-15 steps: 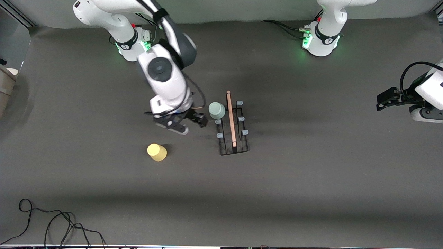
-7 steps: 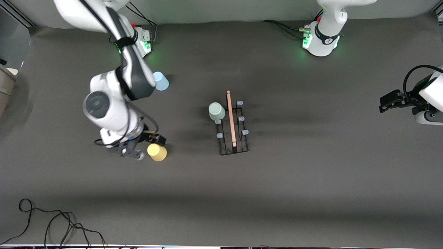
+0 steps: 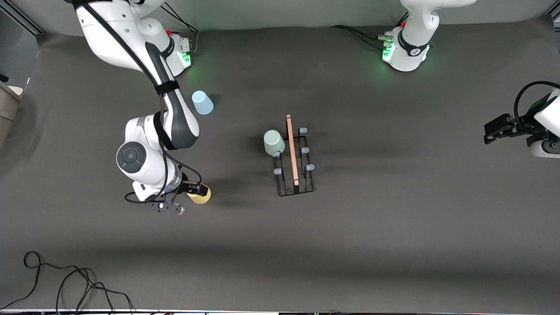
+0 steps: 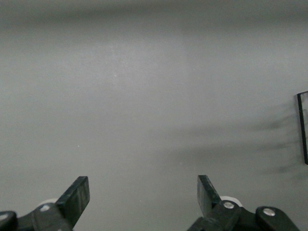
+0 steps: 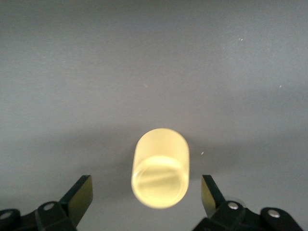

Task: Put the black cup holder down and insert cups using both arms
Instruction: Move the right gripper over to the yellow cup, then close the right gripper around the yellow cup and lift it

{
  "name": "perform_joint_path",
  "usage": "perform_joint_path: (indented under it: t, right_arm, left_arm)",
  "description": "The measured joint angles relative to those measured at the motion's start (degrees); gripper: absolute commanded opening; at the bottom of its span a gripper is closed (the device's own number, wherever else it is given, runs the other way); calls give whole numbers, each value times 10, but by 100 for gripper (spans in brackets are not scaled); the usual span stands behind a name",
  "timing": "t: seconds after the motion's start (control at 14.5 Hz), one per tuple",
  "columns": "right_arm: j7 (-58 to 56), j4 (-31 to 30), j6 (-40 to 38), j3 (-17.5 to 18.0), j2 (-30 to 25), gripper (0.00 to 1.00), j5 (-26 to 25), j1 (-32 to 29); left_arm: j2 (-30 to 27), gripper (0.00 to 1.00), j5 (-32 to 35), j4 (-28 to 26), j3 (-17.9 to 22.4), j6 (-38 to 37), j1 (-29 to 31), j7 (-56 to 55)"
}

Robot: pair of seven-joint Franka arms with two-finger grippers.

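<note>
The black cup holder [image 3: 294,162] stands upright near the middle of the dark tabletop [image 3: 393,240], its wooden rod handle [image 3: 291,148] running along the top. The grey-green cup [image 3: 274,142] sits upside down on one of the holder's pegs, on the side toward the right arm's end. The light blue cup [image 3: 202,102] stands upside down on the tabletop, well apart from the holder, farther from the front camera and close to the right arm's base. The yellow cup [image 3: 200,195] stands upside down too, nearer to the front camera than the blue one.

The right hand [image 3: 192,192] hangs low right over the yellow cup [image 5: 160,167], its fingers [image 5: 79,196] spread wide on either side of the cup and not touching it.

The left hand [image 3: 496,128] waits above the left arm's end of the tabletop, well apart from the holder, fingers [image 4: 77,195] spread with nothing between them. An edge of the holder [image 4: 302,126] shows in the left wrist view.
</note>
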Motion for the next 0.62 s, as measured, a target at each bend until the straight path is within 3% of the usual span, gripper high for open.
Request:
perform_joint_path:
  t: [0.28,0.62]
  right_arm:
    - [-11,-5,25,1,16,100,1,-8]
    - [-13,-18,71,10,47,100,38,-4]
  left_arm:
    - [8,100,2,0,0,1,0,0]
    - [12,100,3,0,3,0,4,0]
